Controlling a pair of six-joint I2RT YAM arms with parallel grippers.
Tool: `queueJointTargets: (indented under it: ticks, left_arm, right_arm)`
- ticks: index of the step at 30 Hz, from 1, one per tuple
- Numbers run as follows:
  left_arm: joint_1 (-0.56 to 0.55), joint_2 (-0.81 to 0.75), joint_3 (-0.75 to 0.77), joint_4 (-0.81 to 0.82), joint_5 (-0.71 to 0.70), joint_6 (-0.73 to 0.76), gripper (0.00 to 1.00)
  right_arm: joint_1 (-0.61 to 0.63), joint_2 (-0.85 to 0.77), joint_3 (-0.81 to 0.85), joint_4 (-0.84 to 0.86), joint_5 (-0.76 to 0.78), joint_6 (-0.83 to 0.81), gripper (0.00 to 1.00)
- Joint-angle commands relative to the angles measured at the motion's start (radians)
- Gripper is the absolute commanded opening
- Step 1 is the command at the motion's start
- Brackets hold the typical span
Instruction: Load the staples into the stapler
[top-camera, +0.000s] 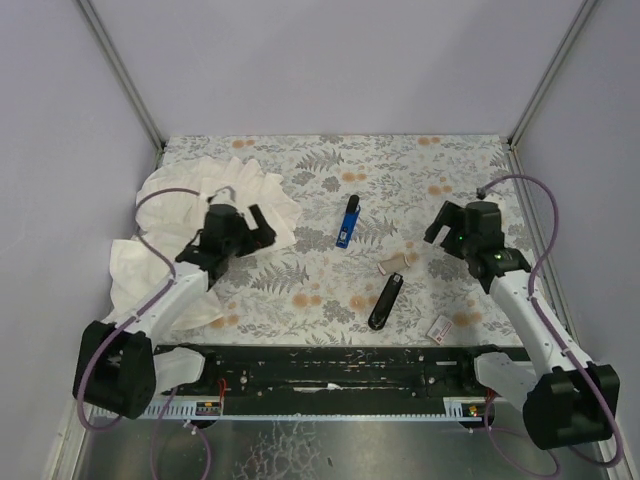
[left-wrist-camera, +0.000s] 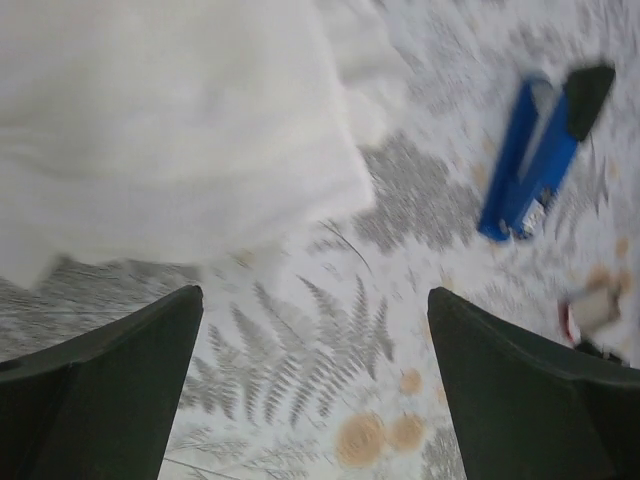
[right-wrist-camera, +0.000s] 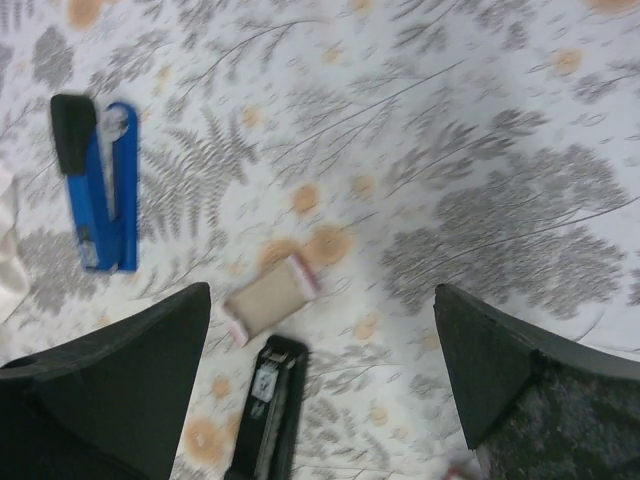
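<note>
Stapler (top-camera: 347, 221) lies mid-frame, long axis nearly vertical, between left end effector (top-camera: 263, 226) and right end effector (top-camera: 438, 226), both spread wide and empty; staples (top-camera: 441, 327) sit lower right, nearer the right.

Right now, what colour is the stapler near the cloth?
The stapler is blue with a black end; right wrist view is clearest.

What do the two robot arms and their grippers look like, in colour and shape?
The left arm and the right arm have white links between black joints, and each ends in a bulky black base. A thin purple cable loops along each arm. The left gripper and the right gripper are black. In the wrist views their fingers look dark, broad and wedge-shaped.
</note>
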Motion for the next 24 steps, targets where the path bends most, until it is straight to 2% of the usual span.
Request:
queueJointTargets:
  ticks: [1,3,5,9,13,18,21,24]
  left_arm:
    - [0.263,-0.079,-0.066,0.169,0.04,0.032,0.96]
    - [0.405,-0.107,-0.129,0.264,0.072,-0.003,0.97]
    - [0.488,-0.136,-0.193,0.353,-0.005,-0.018,0.98]
    - [0.498,-0.185,-0.36,0.618,-0.139,0.088,0.99]
    - [0.499,-0.135,-0.442,0.852,-0.135,0.19,1.0]
    - [0.498,0.006,-0.407,0.904,-0.11,0.252,1.0]
    - [0.498,0.04,-0.436,0.98,-0.094,0.274,1.0]
    - [0.497,0.063,-0.429,0.985,-0.099,0.268,1.0]
  right_arm:
    - [-0.223,-0.002,-0.049,0.199,-0.185,-0.198,1.0]
    - [-0.272,-0.023,-0.107,0.317,-0.169,-0.209,0.99]
    - [-0.277,-0.052,-0.185,0.445,-0.087,-0.226,0.99]
    - [-0.276,-0.082,-0.37,0.721,0.082,-0.249,0.99]
    - [-0.276,-0.041,-0.472,0.886,0.149,-0.306,1.0]
    - [-0.276,0.035,-0.52,1.003,0.174,-0.357,0.99]
    - [-0.276,0.061,-0.541,1.057,0.187,-0.373,1.0]
    - [-0.276,0.088,-0.561,1.12,0.198,-0.389,1.0]
